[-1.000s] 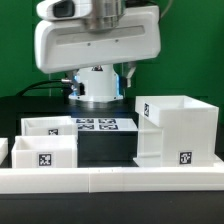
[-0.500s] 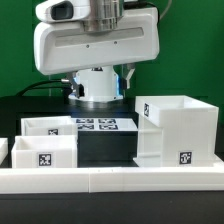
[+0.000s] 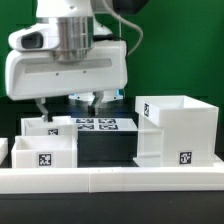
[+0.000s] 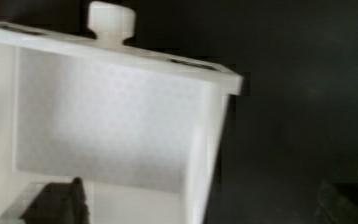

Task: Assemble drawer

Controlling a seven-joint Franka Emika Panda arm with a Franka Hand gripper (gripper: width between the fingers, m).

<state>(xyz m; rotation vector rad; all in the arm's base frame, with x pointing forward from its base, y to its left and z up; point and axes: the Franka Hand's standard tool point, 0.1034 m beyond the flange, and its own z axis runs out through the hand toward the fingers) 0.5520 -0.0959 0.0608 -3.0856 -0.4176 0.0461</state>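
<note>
I see a bare strip of table (image 3: 105,150) open between the small drawer boxes (image 3: 42,155) on the exterior view's left and the tall drawer housing (image 3: 178,130) on its right. The marker board (image 3: 98,125) lies flat behind it, and a white rail (image 3: 110,180) walls off the front.

- The marker board (image 3: 98,125) lies flat on the table, near the middle of what I see in the exterior view. Its black-and-white tags face up.
- The table (image 3: 105,150) under me is black, with a bare dark patch just in front of that board.
- A long white rail (image 3: 110,181) runs along the table's front, from the exterior view's left to its right.
- A plain green backdrop (image 3: 190,50) stands behind everything.
</note>
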